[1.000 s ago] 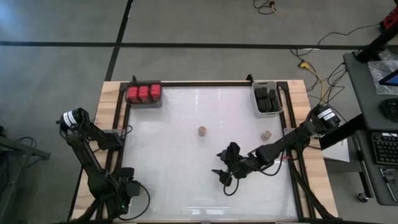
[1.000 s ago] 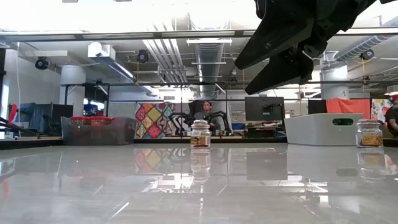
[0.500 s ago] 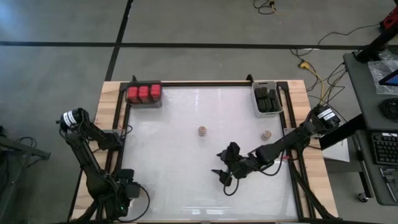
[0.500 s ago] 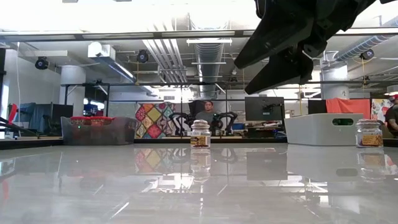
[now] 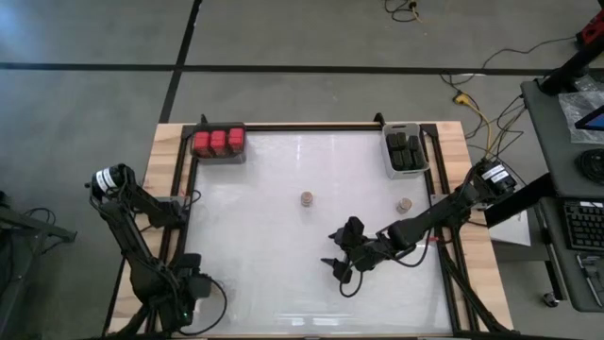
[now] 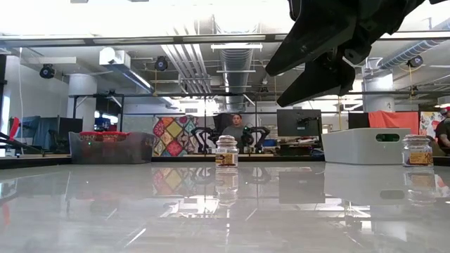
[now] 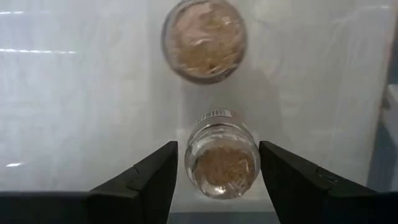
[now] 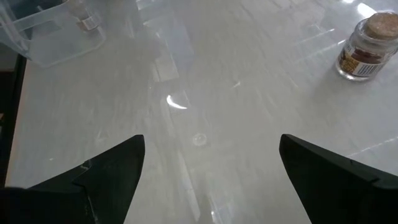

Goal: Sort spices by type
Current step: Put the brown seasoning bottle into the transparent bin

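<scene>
Left gripper [image 7: 217,148], hardly seen lower left in high view, closed on jar [image 7: 222,167]; right gripper [image 5: 342,270] spread wide, empty; reds [image 5: 218,142] kept in upper-left bin [image 5: 220,158].

Three red spices [image 5: 218,142] lie side by side in the far left bin. Black spices [image 5: 406,150] fill the far right bin. Two round tan-topped jars stand upright on the desk, one [image 5: 307,198] near the middle, one [image 5: 404,204] to its right.

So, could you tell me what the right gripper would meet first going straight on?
Probably just the bare table top: the right gripper, open, points down at it, with the cork-topped jar and clear bin off to the sides.
</scene>
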{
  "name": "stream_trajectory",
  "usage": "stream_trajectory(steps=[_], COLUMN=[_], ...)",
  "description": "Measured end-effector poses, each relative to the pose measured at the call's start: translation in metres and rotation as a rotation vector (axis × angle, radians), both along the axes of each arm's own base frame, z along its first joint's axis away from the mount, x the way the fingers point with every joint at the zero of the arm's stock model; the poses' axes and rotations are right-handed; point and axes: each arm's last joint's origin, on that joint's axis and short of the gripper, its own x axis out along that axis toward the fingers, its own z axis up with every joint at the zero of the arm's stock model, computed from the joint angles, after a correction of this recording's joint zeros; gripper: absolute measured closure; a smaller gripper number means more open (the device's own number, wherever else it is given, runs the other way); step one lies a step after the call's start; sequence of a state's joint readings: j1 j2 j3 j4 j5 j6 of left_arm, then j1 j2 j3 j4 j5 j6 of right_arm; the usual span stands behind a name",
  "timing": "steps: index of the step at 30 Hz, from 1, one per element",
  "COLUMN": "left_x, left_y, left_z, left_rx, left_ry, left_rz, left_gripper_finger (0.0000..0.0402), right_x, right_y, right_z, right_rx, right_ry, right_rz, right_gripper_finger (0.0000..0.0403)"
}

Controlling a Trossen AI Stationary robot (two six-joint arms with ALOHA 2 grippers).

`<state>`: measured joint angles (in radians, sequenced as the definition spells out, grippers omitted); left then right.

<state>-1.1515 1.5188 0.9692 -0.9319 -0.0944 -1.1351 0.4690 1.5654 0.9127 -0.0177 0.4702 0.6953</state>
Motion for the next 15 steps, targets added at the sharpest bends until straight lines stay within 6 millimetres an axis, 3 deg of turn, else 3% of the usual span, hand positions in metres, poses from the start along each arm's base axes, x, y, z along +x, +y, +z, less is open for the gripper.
stream_trajectory(steps=[15], left_x=[0.0004], left_y=[0.0027], left_z=[0.0047], left_rx=[0.057], left_ry=[-0.03], left_rz=[0.004], left_gripper_finger=[0.0194], right_x=[0.0001], right_y=[0.0001], right_z=[0.0001], right_rx=[0.004], right_ry=[-0.002], right_rz=[-0.002], right_gripper_finger=[0.0039])
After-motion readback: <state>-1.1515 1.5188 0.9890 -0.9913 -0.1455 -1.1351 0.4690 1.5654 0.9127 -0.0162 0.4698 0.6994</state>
